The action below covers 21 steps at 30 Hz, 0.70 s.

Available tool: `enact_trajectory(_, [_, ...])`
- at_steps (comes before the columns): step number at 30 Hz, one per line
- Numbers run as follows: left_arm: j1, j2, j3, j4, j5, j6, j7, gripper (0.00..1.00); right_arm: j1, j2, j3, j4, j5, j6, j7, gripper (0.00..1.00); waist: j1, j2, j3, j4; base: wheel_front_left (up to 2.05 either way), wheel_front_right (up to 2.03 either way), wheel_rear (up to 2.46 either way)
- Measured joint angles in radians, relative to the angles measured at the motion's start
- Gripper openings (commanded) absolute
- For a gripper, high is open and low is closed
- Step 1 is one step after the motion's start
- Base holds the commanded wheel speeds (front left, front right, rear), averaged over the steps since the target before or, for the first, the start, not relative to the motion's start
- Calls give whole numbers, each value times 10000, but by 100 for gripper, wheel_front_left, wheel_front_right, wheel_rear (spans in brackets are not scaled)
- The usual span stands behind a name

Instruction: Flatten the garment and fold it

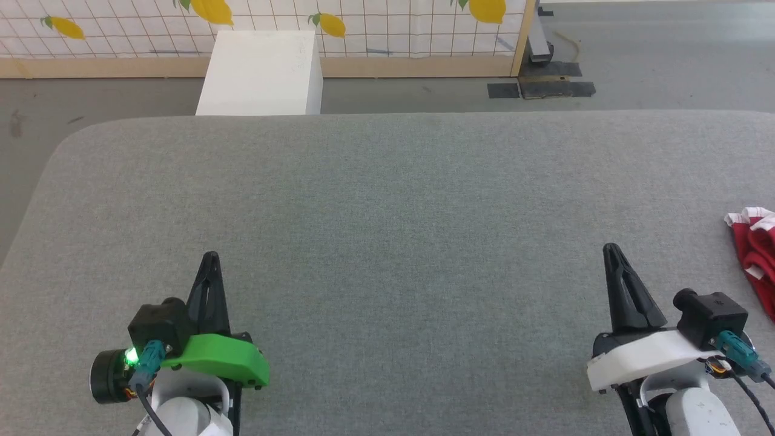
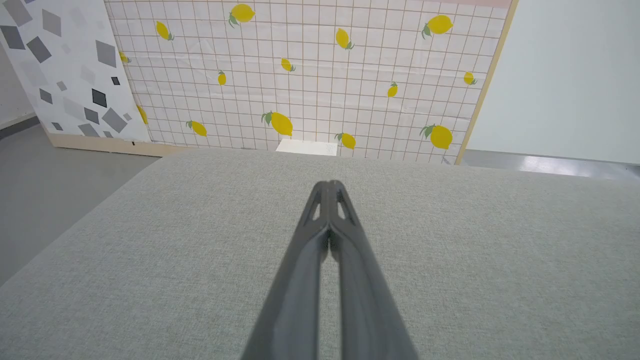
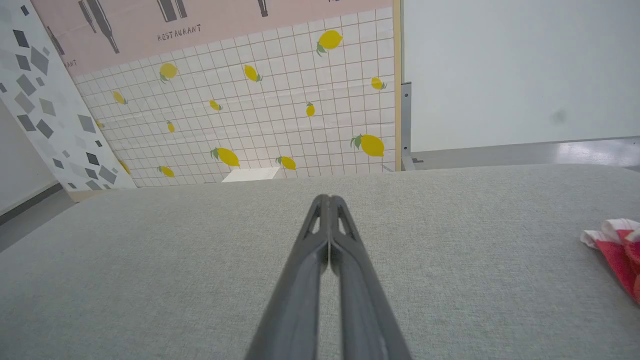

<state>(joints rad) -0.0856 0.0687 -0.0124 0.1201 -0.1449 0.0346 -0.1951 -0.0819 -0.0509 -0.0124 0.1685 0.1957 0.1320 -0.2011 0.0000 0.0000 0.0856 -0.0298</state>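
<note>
Here the garment [image 1: 757,257] lies crumpled at the right edge of the tabletop [image 1: 387,200], a soft, bright red heap with white bands, partly cut off by the picture's border. The right tool [image 1: 610,249] stands near it, to its left and clear of it. Its two long dark fingers are pressed together into one slim point, holding nothing. Well apart, at the near left, the left tool [image 1: 211,259] is likewise closed and empty, with a glossy green cover behind its fingers. The tabletop is covered in grey woven cloth, flat and matte, with rounded far corners. Beyond its far edge a plain white box [image 1: 260,72] stands on the grey floor [image 1: 666,54] before a gridded panel [image 1: 375,30] printed with yellow lemons.
</note>
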Motion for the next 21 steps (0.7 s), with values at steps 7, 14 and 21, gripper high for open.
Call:
enact_trajectory(7, [32, -6, 2, -67, 52, -46, 115, 0, 22, 0, 10, -109, -121, 0, 167, 0, 0, 0, -62, 22, 0, 0, 0])
enact_trajectory(14, [74, -15, 6, -159, 134, -63, 267, 0, 50, 0, 13, -234, -226, 0, 290, 0, 0, 0, -123, 43, 0, 0, 0])
enact_trajectory(21, [142, -31, 12, -249, 336, -73, 410, 0, 124, 0, 25, -347, -387, 0, 441, 0, 0, 0, -185, 64, 0, 0, 0])
